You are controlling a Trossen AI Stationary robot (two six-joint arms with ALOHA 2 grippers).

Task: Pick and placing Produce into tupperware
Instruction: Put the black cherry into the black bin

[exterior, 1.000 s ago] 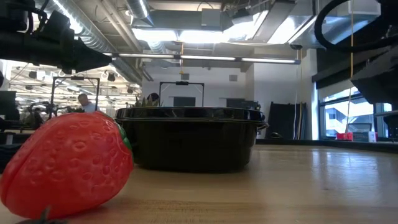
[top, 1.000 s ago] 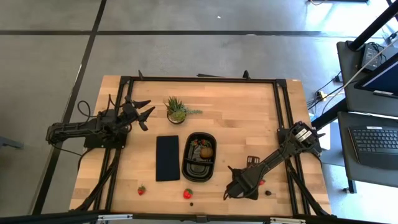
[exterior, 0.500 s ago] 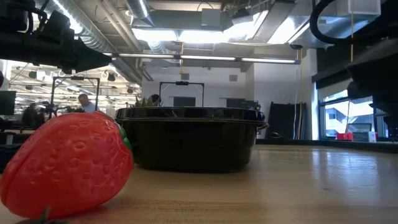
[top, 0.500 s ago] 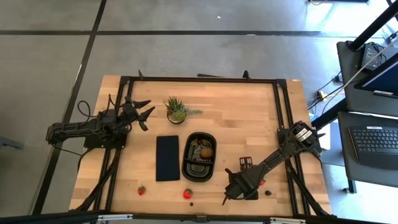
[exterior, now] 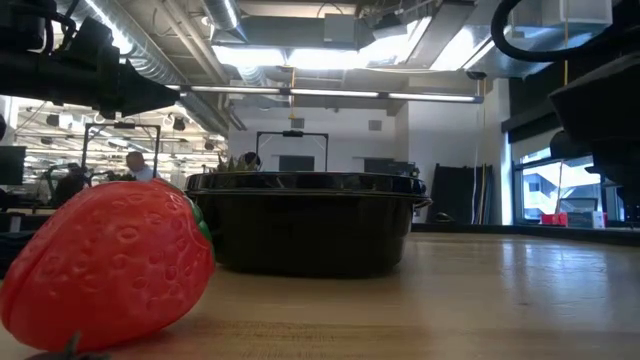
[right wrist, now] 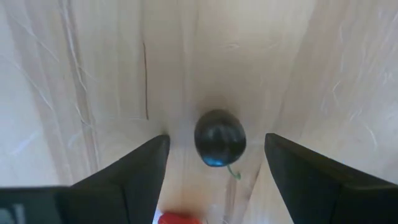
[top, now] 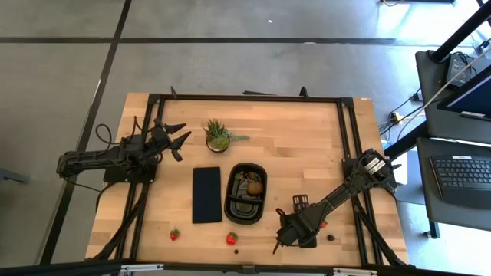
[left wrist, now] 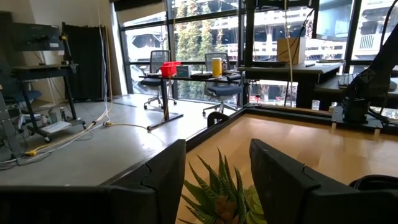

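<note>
The black tupperware sits mid-table and holds a strawberry and the brown kiwi; the low view shows its wall. My right gripper hangs near the table's near edge, pointing down. In the right wrist view it is open, with its fingers on either side of a small dark berry that lies on the wood, untouched. Loose strawberries and a dark berry rest on the table. My left gripper waits open at the left.
A flat dark panel lies just left of the tupperware. The spiky potted plant stands beyond it, in front of my left gripper. One strawberry fills the low view's left. A black frame runs along the table's far edge.
My right gripper has shifted a little toward the table's left and near edge and come lower. It has stayed open. Nothing else has moved.
</note>
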